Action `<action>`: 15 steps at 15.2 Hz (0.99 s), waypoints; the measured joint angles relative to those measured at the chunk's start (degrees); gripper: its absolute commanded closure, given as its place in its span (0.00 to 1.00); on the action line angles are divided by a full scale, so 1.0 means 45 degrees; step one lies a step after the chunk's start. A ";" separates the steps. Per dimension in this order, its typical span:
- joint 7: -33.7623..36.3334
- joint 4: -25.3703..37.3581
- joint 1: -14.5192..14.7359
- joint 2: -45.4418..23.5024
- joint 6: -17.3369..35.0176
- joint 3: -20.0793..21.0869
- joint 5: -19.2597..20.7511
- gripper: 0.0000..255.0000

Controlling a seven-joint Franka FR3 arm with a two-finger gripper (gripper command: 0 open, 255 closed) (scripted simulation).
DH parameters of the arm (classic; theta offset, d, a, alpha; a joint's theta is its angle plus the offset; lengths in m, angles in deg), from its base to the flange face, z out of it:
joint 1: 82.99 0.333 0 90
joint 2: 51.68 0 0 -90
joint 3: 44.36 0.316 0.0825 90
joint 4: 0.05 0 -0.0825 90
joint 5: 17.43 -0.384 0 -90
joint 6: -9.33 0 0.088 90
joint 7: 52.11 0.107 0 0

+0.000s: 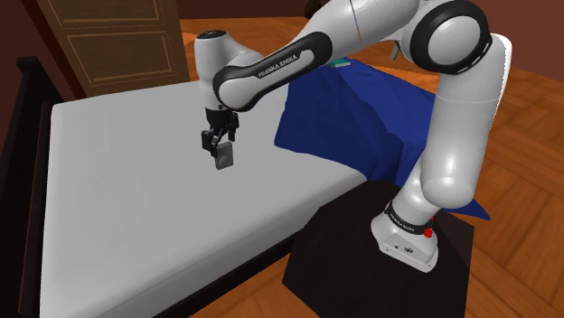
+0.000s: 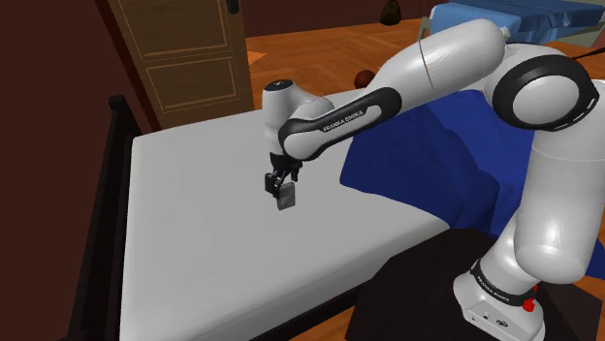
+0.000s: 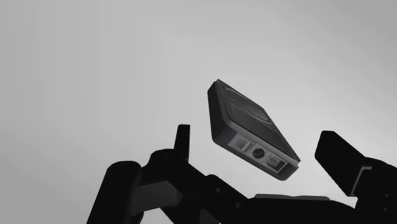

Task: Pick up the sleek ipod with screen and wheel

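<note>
The ipod [image 1: 224,158] is a small dark grey slab, and its wheel face and connector end show in the wrist view [image 3: 254,130]. It shows tilted just below my gripper's [image 1: 220,141] fingertips, over the middle of the white bed [image 1: 117,181]. In the wrist view the two black fingers [image 3: 183,141] stand apart on either side of the ipod, with a gap on each side, so my gripper [image 3: 256,137] is open. The second exterior view shows the ipod [image 2: 286,198] right under the gripper [image 2: 280,182]. I cannot tell whether it touches the bed.
A crumpled blue blanket [image 1: 361,117] lies on the bed close to the stand [image 1: 380,271]. The dark bed frame [image 1: 27,181] runs along the shoulder view's left. A wooden door [image 1: 108,36] stands behind the bed, and wooden floor [image 1: 524,135] lies beyond.
</note>
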 measured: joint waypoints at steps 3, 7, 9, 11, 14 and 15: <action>0.0048 -0.0128 0.0020 -0.0288 0.0400 -0.0053 0.0113 0.00; 0.0074 -0.0192 0.0032 -0.0335 0.0527 -0.0061 0.0140 1.00; 0.0077 -0.0197 0.0031 -0.0333 0.0537 -0.0062 0.0143 1.00; 0.0077 -0.0205 0.0030 -0.0327 0.0539 -0.0061 0.0141 1.00; 0.0079 -0.0210 0.0031 -0.0318 0.0529 -0.0059 0.0137 1.00; 0.0072 -0.0193 0.0030 -0.0276 0.0463 -0.0049 0.0118 1.00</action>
